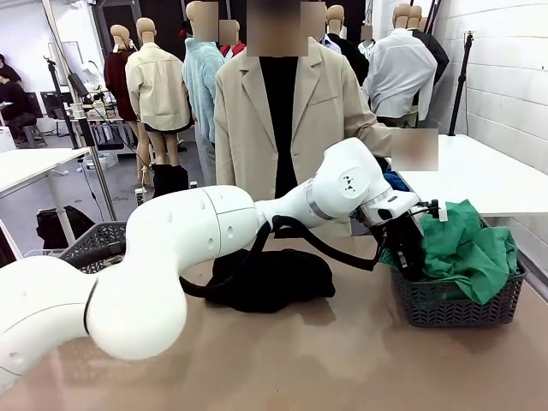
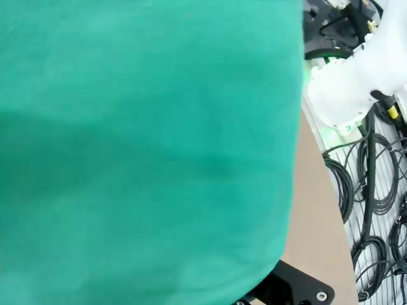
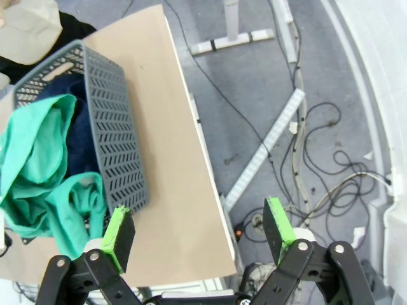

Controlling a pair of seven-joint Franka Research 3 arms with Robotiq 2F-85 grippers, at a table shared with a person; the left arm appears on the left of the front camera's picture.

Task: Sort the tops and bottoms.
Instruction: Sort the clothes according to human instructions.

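The right pincer stands wide apart and holds nothing. The edge of the table runs up between its 2 green pads, so 1 pad hangs over tabletop and the other over open floor. Loose cables lie on that floor. Ahead of that pincer and to its left, a grey basket sits close to the table edge, with bare beige board beside it.

The left pincer is at the near rim of that basket. Its jaws are together and appear to be clamped on a fold of the green garment. The green cloth lies right up against its wrist camera and hides the fingers.

The green garment spills over the basket wall, and the navy garment lies under it inside. Behind the left pincer, back along its arm, the black garment lies heaped on the table. A person in a beige blazer stands at the far side.
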